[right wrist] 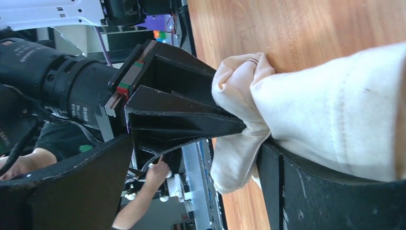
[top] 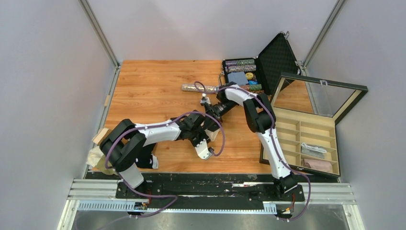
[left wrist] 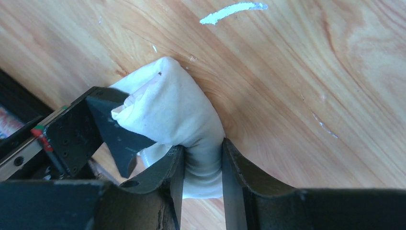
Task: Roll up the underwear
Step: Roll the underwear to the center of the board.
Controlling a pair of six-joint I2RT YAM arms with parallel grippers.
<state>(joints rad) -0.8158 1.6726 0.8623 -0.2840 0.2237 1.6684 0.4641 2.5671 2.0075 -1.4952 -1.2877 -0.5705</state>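
Left tool (left wrist: pixel 202 148) clamps the cream-white rolled cloth underwear (left wrist: pixel 172 110) on the wooden bench (left wrist: pixel 297 72), likely to stop it unfurling; right tool (right wrist: pixel 196 143) gapes open.

Soft matt cream cloth underwear (left wrist: pixel 177 110) (creased); smooth wood-grain table (left wrist: pixel 311 72).

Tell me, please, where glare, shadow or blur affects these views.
Top external: even light, sharp, only soft shadows on the table. Left wrist: the cream underwear is sharp, greyer in shade where it is pinched. Right wrist: the same cloth looks very bright; the background is soft.
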